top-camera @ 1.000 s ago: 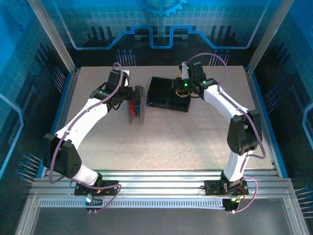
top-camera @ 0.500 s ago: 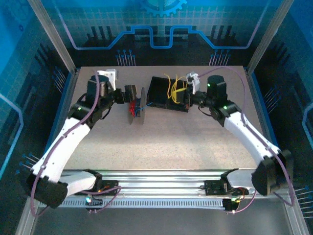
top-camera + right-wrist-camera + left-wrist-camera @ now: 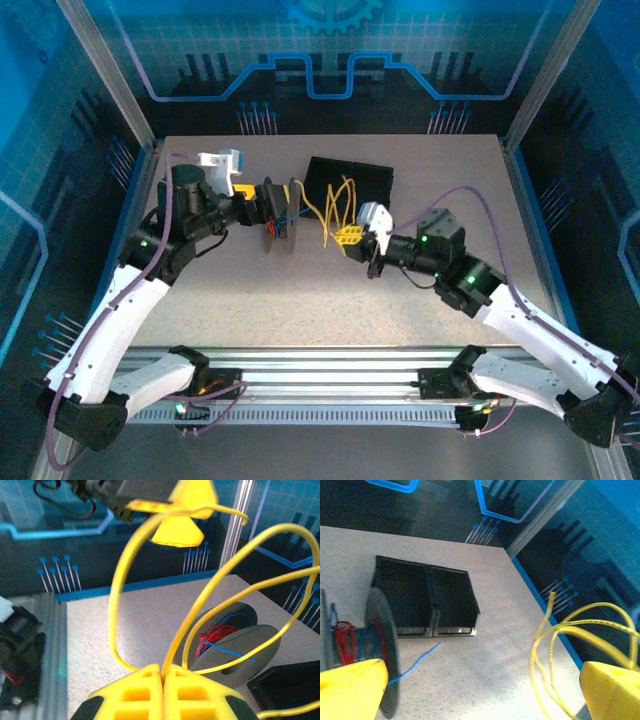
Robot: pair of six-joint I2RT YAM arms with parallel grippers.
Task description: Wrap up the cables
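My right gripper (image 3: 352,238) (image 3: 162,677) is shut on the yellow cable (image 3: 335,205) (image 3: 117,605), whose loops rise from between the pressed yellow fingers. The loops hang just in front of the black bin (image 3: 352,182). A grey spool (image 3: 282,222) (image 3: 235,640) (image 3: 379,652) stands on edge left of the bin, with red cable (image 3: 212,635) (image 3: 342,642) and blue cable (image 3: 225,650) (image 3: 417,660) wound on it. My left gripper (image 3: 265,198) (image 3: 480,695) is open beside the spool. Its yellow fingertips (image 3: 350,690) stand far apart, and the yellow loops (image 3: 555,645) hang near its right finger.
The black bin (image 3: 427,597) (image 3: 290,685) has two compartments and sits at the back middle of the table. A blue rail (image 3: 527,225) edges the table's right side. Bare tabletop (image 3: 330,300) lies between the arms toward the front.
My right gripper has drawn back from over the bin toward the front, pulling the yellow cable out with it. The left arm has swung its elbow outward, gripper staying by the spool.
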